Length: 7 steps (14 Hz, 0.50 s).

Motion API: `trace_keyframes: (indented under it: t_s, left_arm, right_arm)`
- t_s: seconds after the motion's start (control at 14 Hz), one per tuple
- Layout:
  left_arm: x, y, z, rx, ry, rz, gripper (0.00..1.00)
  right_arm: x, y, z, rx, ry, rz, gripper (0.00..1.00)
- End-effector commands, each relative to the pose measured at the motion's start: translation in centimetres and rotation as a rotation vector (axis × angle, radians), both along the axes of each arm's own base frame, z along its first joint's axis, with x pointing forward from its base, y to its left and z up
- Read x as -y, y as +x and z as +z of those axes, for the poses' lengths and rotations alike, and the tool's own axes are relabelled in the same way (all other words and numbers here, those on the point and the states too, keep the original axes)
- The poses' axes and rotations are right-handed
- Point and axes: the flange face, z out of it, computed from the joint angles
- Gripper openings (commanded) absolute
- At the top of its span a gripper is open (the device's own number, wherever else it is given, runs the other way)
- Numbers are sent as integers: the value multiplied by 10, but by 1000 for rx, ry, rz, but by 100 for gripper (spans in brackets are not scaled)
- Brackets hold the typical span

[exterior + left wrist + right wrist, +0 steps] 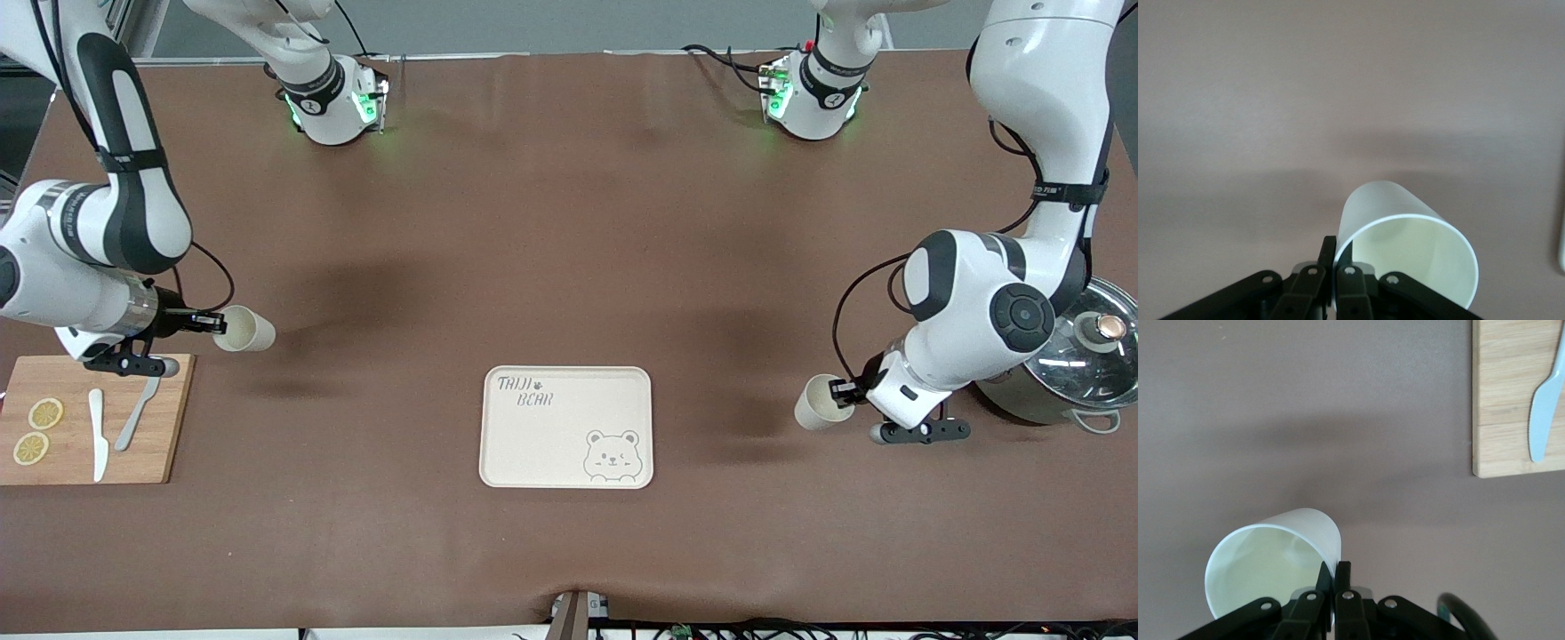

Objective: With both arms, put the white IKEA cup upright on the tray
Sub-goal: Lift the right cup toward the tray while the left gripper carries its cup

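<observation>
Nearest the front camera lies the tray (566, 427), cream with a bear drawing, bare and flat at the middle of the table. We hold two white cups, one in each gripper, and neither is on the tray yet. Our left gripper (842, 392) has its jaws clamped on the rim of one cup (817, 403), which hangs upright well above the cloth toward the left arm's end of the table, beside a steel pot (1071, 369). In the left wrist view the fingers (1327, 260) pinch the wall of that cup (1405, 243). Our right gripper (206, 323) is clamped the same way on the other cup (245, 328), also upright, over the table beside a wooden board (89, 418) that carries two knives and lemon slices.

We judge this to be the carry step, just after the pickup. Next we need to bring each cup over the tray, keep the mouth facing up, lower, and release.
</observation>
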Motion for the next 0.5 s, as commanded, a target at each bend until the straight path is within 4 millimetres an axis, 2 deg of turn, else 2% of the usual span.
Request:
trace_keyframes:
  t_s: [0.0,0.21,0.43]
  left_arm:
    - [29,9,35,-21,6,-16,0]
    - [71,9,49,-43,4,-4,0]
    - [108,4,49,-47,1,22,0]
  right_arm:
    - [-4,10,31,-17,20,-11,0]
    - [-14,19,61,-46,24,-6,0]
    - [-45,22,78,-80,-4,-84,0]
